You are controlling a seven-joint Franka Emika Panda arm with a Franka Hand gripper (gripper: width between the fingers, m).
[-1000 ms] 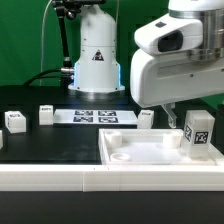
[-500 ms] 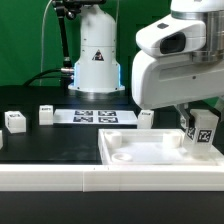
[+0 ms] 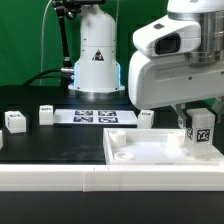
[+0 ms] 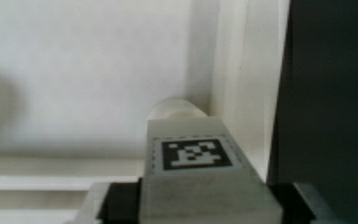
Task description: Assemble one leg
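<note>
My gripper (image 3: pixel 198 128) is shut on a leg (image 3: pixel 201 131), a small white block with a black-and-white tag, and holds it nearly upright at the near right corner of the large white panel (image 3: pixel 150 150). In the wrist view the leg (image 4: pixel 195 150) sits between my dark fingers (image 4: pixel 123 203), its end close to the panel's inner corner (image 4: pixel 194 100). I cannot tell whether the leg touches the panel. Four more legs lie on the table: one at the exterior view's far left (image 3: pixel 14 121), one beside it (image 3: pixel 46 113), one at the marker board's left end, one behind the panel (image 3: pixel 146 118).
The marker board (image 3: pixel 92 116) lies flat at the back centre. The robot's white base (image 3: pixel 96 55) stands behind it. A white ledge (image 3: pixel 50 176) runs along the table's front edge. The arm's white body (image 3: pixel 175 60) hangs over the panel's right half.
The held leg has barely moved. The loose legs have not moved.
</note>
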